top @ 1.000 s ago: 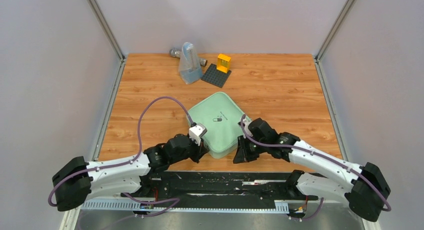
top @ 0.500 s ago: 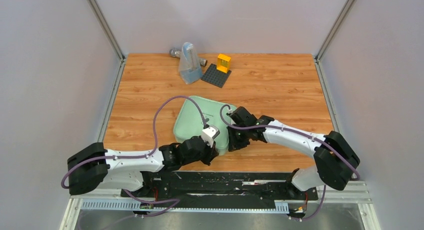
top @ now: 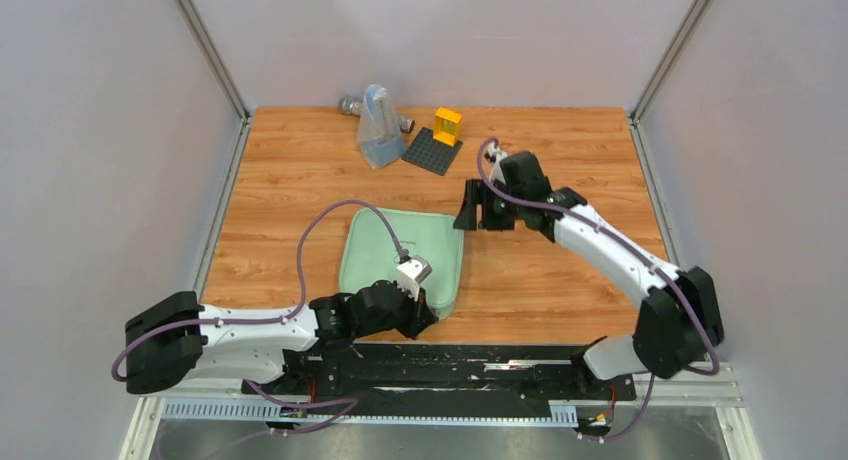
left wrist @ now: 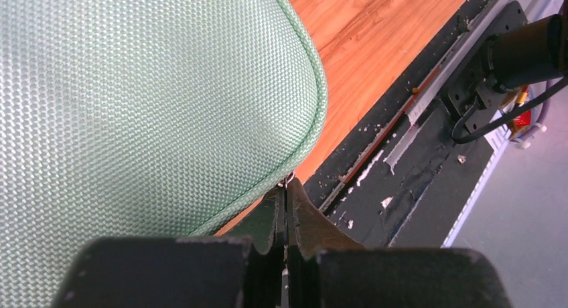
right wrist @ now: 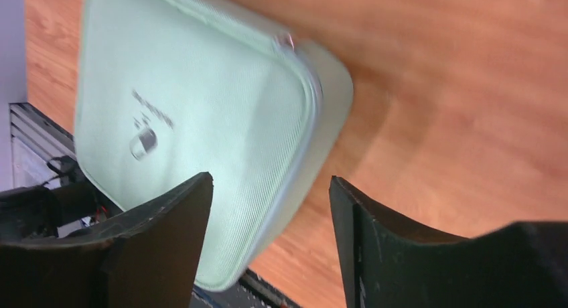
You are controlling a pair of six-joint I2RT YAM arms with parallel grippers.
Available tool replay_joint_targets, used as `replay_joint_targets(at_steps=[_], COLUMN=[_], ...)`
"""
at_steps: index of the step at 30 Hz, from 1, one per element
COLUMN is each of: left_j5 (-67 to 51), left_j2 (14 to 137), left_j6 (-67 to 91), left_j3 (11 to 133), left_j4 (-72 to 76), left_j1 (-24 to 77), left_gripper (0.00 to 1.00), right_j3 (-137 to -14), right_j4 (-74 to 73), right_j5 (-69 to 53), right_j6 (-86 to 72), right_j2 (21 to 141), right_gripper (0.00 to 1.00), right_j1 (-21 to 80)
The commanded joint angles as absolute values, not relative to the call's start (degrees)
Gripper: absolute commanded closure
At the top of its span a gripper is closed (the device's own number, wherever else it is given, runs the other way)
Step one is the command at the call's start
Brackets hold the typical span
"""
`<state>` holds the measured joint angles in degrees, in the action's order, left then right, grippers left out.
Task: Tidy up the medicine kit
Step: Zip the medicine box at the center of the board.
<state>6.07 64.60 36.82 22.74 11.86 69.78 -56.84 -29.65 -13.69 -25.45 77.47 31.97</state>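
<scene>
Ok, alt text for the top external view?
A pale mint-green rounded-square medicine kit lies on the wooden table, the left gripper shut at its near corner and the right gripper open, clear of its far corner. A translucent bluish pouch, dark grey studded baseplate and yellow block sit at the far edge.

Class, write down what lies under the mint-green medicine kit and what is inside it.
The medicine kit lies flat on the wooden table, and wood shows beside it. It looks closed, so its contents, and anything beneath it, are hidden.
</scene>
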Motion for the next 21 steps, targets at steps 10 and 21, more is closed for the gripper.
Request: replay_joint_targets(at_steps=[10, 21], left_j5=[10.6, 14.7], left_j2=[51.6, 45.1], left_j6=[44.0, 44.7], left_j3=[17.4, 15.9], left_j4=[7.1, 1.6], left_j1=[70.5, 70.0], left_gripper=[1.00, 1.00], right_j3=[-95.4, -81.1], right_j4=[-36.3, -33.9], right_j5=[-45.5, -35.8], right_j6=[-4.8, -6.8], right_j2=[117.1, 114.7], right_gripper=[0.25, 0.82], right_j1=[30.3, 33.5])
